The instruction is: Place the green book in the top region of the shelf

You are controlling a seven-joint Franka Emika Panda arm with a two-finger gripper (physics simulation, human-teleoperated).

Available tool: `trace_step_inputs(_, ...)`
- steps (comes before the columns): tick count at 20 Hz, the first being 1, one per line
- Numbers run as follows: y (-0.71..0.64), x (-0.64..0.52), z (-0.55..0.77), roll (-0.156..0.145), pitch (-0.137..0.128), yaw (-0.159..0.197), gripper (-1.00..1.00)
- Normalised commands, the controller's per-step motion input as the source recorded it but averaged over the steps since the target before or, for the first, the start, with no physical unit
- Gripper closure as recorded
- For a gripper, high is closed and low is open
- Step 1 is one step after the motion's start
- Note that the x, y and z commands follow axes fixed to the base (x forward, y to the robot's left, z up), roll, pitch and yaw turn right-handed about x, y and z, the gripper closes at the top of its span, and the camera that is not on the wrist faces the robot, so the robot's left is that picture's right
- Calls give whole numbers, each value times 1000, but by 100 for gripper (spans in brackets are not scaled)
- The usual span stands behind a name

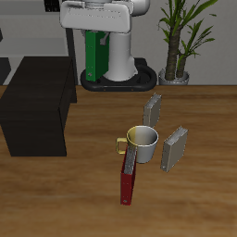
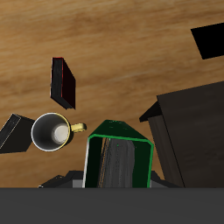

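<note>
In the exterior view, the green book (image 1: 96, 54) is seen held upright, raised above the worktop (image 1: 199, 199) just beside the shelf (image 1: 35, 104). In the wrist view, the pincer (image 2: 118, 171) is seen clamped on the book, near a mug (image 2: 52, 132).

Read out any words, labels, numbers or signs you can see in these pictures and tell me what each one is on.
None: no text can be read in either view.
Green book, held up in the pincer: plain cover, no title visible.
Red book: no lettering to make out.
Two grey books: blank at this size.
Mug: no print or logo.
Shelf: plain dark surfaces.
</note>
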Motion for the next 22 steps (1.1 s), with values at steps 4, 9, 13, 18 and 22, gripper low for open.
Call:
trace_step_inputs(4, 26, -367, 123, 13, -72, 26, 100)
trace_step_inputs(9, 182, -355, -97, -34, -38, 40, 100)
trace_step_inputs(13, 277, -314, -222, 20, -3, 15, 100)
trace_step_inputs(18, 173, -313, -114, 3, -13, 1, 100)
trace_step_inputs(22, 76, -293, 0, -23, -28, 48, 100)
